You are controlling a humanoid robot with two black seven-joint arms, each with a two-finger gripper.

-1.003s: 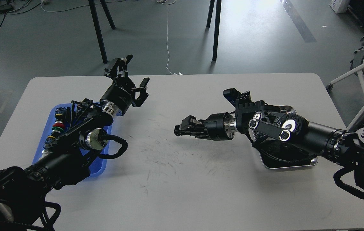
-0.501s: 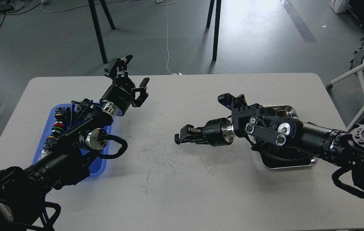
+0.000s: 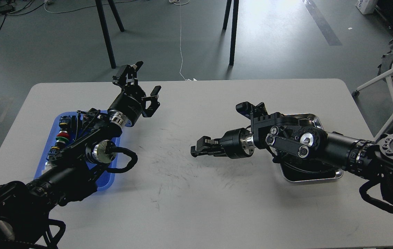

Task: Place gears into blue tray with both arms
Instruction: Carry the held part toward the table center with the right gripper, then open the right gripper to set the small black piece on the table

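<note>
My left gripper (image 3: 141, 81) hangs above the far left of the surface (image 3: 196, 193), fingers spread wide, nothing between them. My right gripper (image 3: 199, 151) points left over the middle of the surface, fingers pressed close together; whether a gear is pinched there I cannot tell (too dark and small). The blue tray (image 3: 111, 173) lies at the left, mostly hidden under my left arm (image 3: 78, 152), and my right arm (image 3: 321, 145) covers most of the steel tray (image 3: 315, 178) at the right. Coloured gears can be made out in the blue tray beside my left arm, but none in the steel tray or on the surface. Risks as I judge them: if the right fingers do hold a gear, a pinch that small could slip and drop it on the open surface well short of the blue tray; my left arm over the tray also blocks a clear drop, and the two arms could clash there. The surface is pale grey with dark scuffs in the middle. Beyond it: grey floor, black stand legs (image 3: 104, 33), a white cable (image 3: 181, 41).
</note>
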